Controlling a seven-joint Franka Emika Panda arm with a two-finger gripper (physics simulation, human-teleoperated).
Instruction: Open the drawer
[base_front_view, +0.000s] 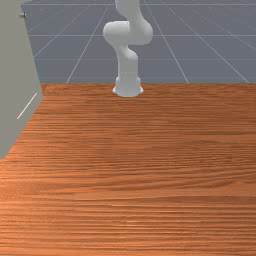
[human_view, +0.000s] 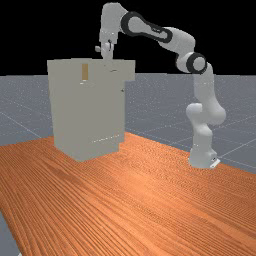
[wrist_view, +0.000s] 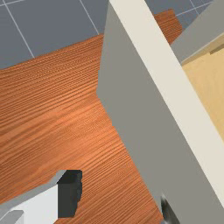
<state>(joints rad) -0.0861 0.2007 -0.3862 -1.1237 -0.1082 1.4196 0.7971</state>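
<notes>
Since the top drawer is already sticking out of the cabinet toward the far view's right, I'm calling this one partly done. Looking past the rim, I'm also seeing the pale wooden bottom inside, so it's definitely not sitting flush. How much travel is remaining, I'm honestly not able to tell, but I'm guessing the job is needing a longer pull.

As for the tool, it's hanging over the upper part of the cabinet with its fingers standing apart, and as far as I'm seeing it isn't gripping anything. One finger is standing off the outer face of the drawer front, with a visible gap in between. Down against that face a dark shiny bit is poking out; I'm not able to tell whether I'm looking at a handle or the other fingertip.

Room-wise, things are looking decent: the drawer is facing the arm's base, and there's plenty of space lying over the counter between those two. That rim is the edge I'd be watching, tbh. If the tool is coming in crooked, it's probably risking a bump there, or even nudging the drawer back in.
</notes>
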